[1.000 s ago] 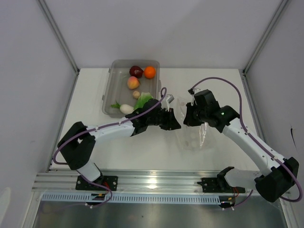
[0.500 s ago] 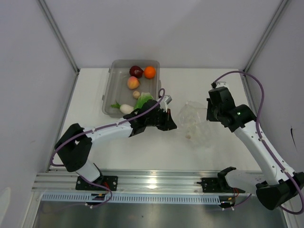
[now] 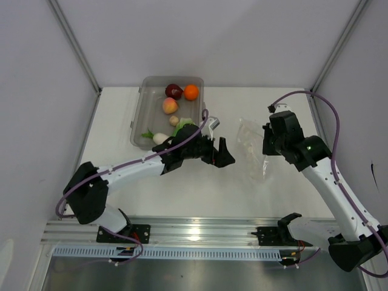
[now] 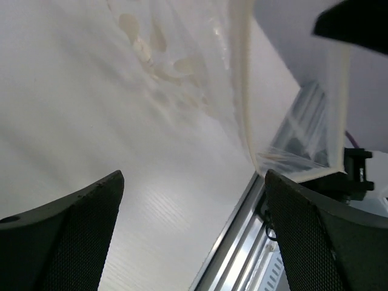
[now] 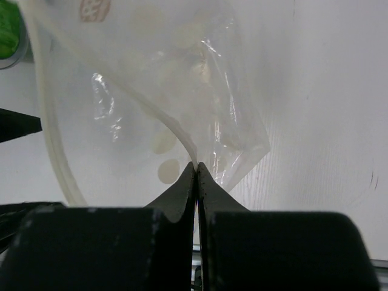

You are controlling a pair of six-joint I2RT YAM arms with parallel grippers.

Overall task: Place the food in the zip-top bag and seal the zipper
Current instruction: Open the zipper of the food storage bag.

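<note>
Bag-opening step — food (image 3: pixel 170 105) not yet loaded.
Right gripper (image 5: pixel 195 165) pinches the zip-top bag (image 5: pixel 151 91) at its rim; left gripper (image 3: pixel 222 153) gapes wide, empty, bag mouth just ahead — judged next: grasp the opposite lip.

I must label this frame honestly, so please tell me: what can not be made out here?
- Top view: the lettuce is partly covered by the left arm.
- Right wrist view: a green thing is cut off by the corner; its identity is unclear.
- Right wrist view: pale round spots on the zip-top bag; print or contents, cannot tell.
</note>
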